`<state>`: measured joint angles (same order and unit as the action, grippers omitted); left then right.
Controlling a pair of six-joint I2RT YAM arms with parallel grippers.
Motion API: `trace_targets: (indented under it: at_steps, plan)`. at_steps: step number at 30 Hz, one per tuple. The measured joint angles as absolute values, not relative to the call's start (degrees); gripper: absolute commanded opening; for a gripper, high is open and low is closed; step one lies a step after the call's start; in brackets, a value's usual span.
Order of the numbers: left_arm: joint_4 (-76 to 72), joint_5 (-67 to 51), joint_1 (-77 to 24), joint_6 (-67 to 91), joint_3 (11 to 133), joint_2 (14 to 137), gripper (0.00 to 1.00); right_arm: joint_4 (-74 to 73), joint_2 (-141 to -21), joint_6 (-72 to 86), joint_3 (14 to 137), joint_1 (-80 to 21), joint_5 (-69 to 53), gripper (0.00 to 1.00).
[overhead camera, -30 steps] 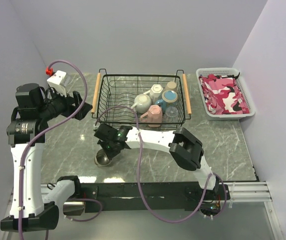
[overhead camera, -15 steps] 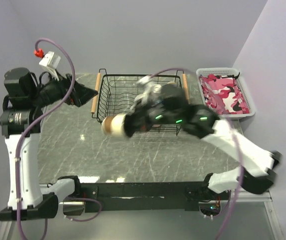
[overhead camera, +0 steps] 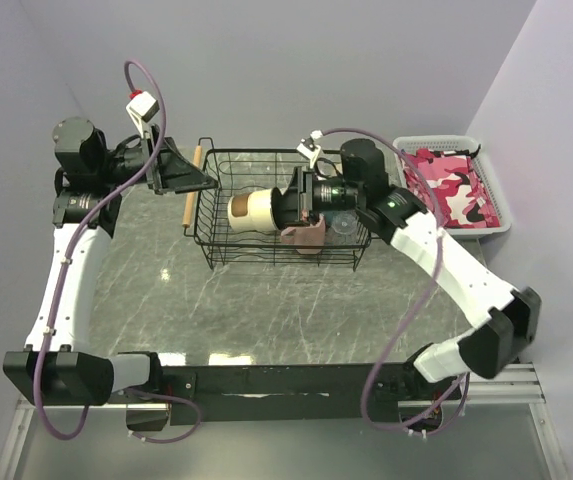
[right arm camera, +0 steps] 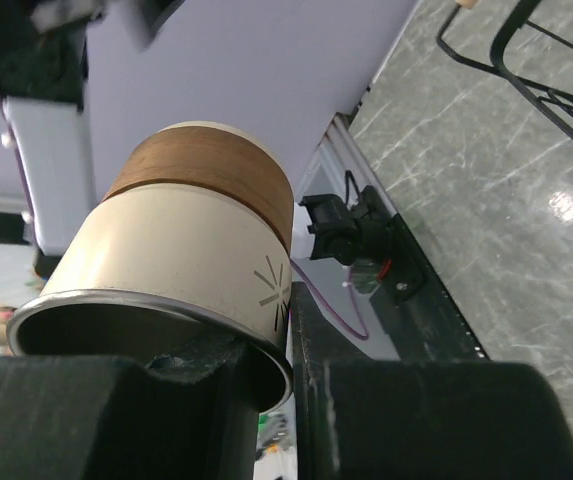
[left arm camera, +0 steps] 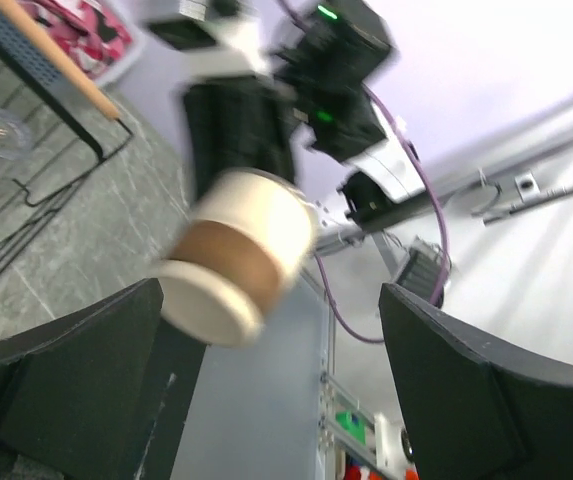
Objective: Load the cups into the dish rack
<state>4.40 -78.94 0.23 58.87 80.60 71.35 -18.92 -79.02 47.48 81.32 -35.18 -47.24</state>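
A tan cup [overhead camera: 249, 211] with a brown band hangs on its side above the left half of the black wire dish rack [overhead camera: 266, 252]. My right gripper [overhead camera: 288, 205] is shut on its rim, one finger inside and one outside, as the right wrist view shows on the cup [right arm camera: 186, 240] and gripper [right arm camera: 292, 370]. A pink mug [overhead camera: 306, 236] and a clear glass [overhead camera: 344, 228] sit in the rack; other cups are hidden by the arm. My left gripper [overhead camera: 198, 180] hovers open and empty at the rack's left wooden handle [overhead camera: 188, 212], facing the cup [left arm camera: 236, 258].
A white plastic basket [overhead camera: 493, 195] holding pink camouflage cloth stands right of the rack. The grey marble tabletop [overhead camera: 266, 310] stretches in front of the rack. Purple cables loop from both arms. Walls close in behind and on both sides.
My right arm lifted the tan cup from the table's front left and swung it over the rack. My left arm rose and moved toward the rack's left handle, its jaws widening.
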Motion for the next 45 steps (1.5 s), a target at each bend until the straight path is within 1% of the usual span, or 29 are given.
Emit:
trace_targets:
  at_steps: [4, 9, 13, 18, 26, 33, 36, 37, 39, 40, 41, 42, 43, 44, 45]
  plan:
    - [2.83, -80.38, -1.41, 58.81, 80.60, 71.44, 0.97, -15.55, -85.23, 51.24, 83.55, -32.99, -51.55, 0.00]
    - [4.38, -81.21, -1.61, 53.98, 80.77, 74.26, 0.96, -12.45, -93.76, 54.78, 92.68, -31.31, -56.27, 0.00]
    - [8.93, -81.49, -2.24, 48.47, 83.92, 81.43, 0.96, -10.20, -97.69, 56.71, 98.06, -30.15, -58.39, 0.00]
    - [11.42, -82.67, -2.57, 45.87, 89.06, 88.99, 0.96, -9.23, -98.61, 58.76, 98.50, -28.36, -57.93, 0.00]
    - [-5.43, -80.62, -5.85, 56.27, 89.49, 91.48, 0.96, -5.04, -102.54, 62.67, 101.25, -26.74, -61.30, 0.00]
    - [-13.17, -79.70, -8.67, 62.46, 89.69, 92.66, 0.98, -0.69, -104.97, 65.49, 101.58, -26.74, -63.55, 0.00]
    - [-15.49, -79.70, -8.62, 64.64, 89.69, 93.30, 0.81, 0.14, -105.41, 66.30, 101.71, -26.74, -63.57, 0.00]
    - [-15.90, -79.72, -8.62, 65.19, 89.69, 93.38, 0.63, 0.54, -105.43, 66.48, 101.71, -26.74, -63.70, 0.00]
    - [-16.32, -79.72, -8.60, 65.78, 89.71, 93.49, 0.44, 1.45, -105.43, 66.89, 101.80, -26.74, -64.07, 0.00]
    - [-16.60, -80.07, -8.56, 65.56, 89.78, 93.49, 0.25, 1.83, -105.43, 67.05, 101.82, -26.74, -64.10, 0.00]
    - [-16.47, -80.14, -8.51, 65.56, 89.95, 93.49, 0.16, 2.20, -105.43, 67.13, 101.80, -26.74, -64.16, 0.02]
    - [-16.40, -80.16, -8.43, 65.17, 90.17, 93.49, 0.08, 2.59, -105.43, 67.20, 101.78, -26.74, -64.07, 0.10]
    - [-16.10, -80.18, -8.36, 65.08, 90.41, 93.49, 0.01, 3.05, -105.43, 67.42, 101.62, -26.74, -64.01, 0.10]
    - [-15.77, -80.23, -8.21, 64.86, 90.59, 93.49, 0.01, 3.51, -105.43, 67.70, 101.43, -26.74, -63.94, 0.11]
    - [-15.53, -80.34, -7.92, 64.64, 90.72, 93.49, 0.01, 3.97, -105.43, 67.72, 101.21, -26.74, -63.77, 0.21]
